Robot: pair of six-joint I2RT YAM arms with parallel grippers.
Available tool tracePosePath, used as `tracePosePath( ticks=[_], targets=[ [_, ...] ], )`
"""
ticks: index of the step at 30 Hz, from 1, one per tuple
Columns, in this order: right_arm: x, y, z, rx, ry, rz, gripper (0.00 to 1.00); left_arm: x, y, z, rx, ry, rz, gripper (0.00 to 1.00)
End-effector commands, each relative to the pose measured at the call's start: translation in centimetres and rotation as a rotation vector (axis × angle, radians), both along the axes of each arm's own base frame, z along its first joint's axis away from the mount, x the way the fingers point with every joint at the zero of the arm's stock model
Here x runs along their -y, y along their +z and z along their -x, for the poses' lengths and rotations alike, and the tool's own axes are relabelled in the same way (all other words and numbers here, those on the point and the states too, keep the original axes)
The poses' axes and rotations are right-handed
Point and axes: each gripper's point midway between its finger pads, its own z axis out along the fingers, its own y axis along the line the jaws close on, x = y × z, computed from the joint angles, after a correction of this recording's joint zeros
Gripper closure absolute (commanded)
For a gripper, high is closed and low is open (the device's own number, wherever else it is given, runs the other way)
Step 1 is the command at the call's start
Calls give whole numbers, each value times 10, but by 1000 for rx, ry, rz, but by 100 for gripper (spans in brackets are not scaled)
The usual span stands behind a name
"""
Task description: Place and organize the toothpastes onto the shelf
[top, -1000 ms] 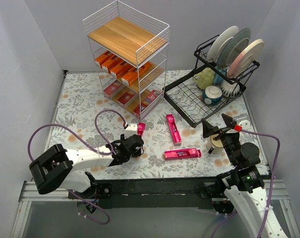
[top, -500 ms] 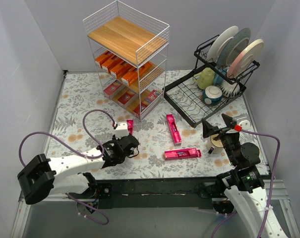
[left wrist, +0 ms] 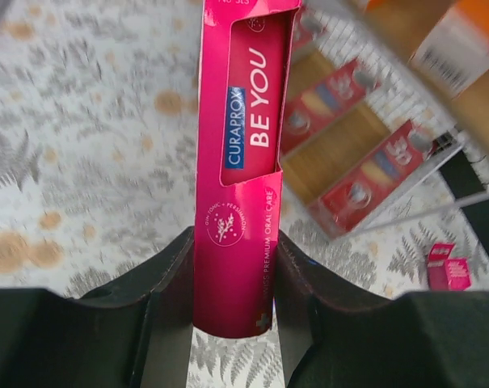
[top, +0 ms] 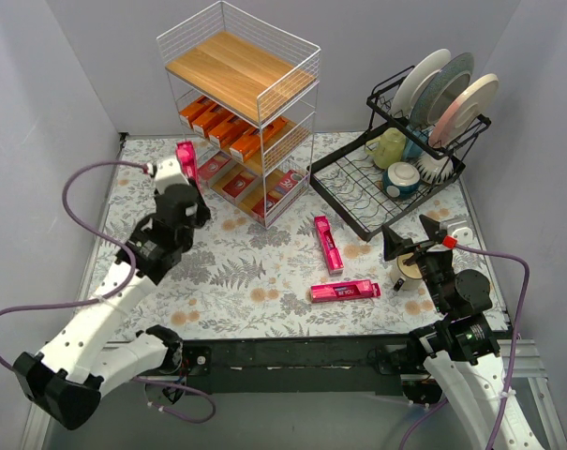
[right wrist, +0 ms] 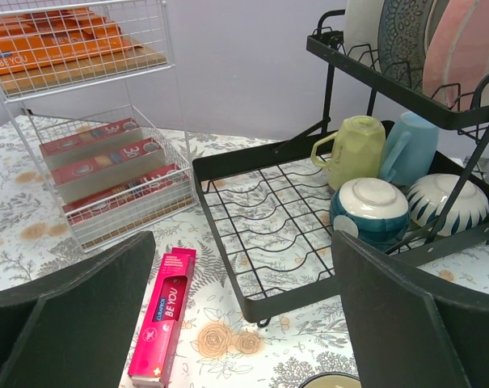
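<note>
My left gripper [top: 181, 184] is shut on a bright pink toothpaste box [left wrist: 242, 153], held up beside the left side of the white wire shelf [top: 234, 33]; the box tip shows in the top view [top: 185, 153]. Orange boxes [top: 223, 127] lie on the middle board, dark red boxes [top: 238, 181] on the bottom board. Two more pink boxes lie on the table: one [top: 327, 243] in front of the shelf, also in the right wrist view [right wrist: 163, 325], and one [top: 345, 291] nearer the front. My right gripper [top: 416, 241] is open and empty at the right.
A black wire dish rack [top: 381, 192] with plates [top: 449, 89], mugs and bowls stands at the back right. A small cup [top: 410, 270] sits under the right gripper. Grey walls close in the left, right and back.
My left arm has lifted the pink box off the table just in front of the shelf and carried it back and left, up to the shelf's left side. The right arm has not moved.
</note>
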Motion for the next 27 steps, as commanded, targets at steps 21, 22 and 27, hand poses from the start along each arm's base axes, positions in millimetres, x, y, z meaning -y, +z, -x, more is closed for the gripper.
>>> tracePosePath(
  ticks=[21,22,27],
  targets=[
    [5,3,-3,-3,-36,4,1,32,275,-181,467,-515,-251,65],
    [5,1,-4,-7,-36,6,2,31,273,-184,466,-521,-247,64],
    [3,-3,-7,-29,-33,12,1,21,252,-201,419,-525,-238,61]
  ],
)
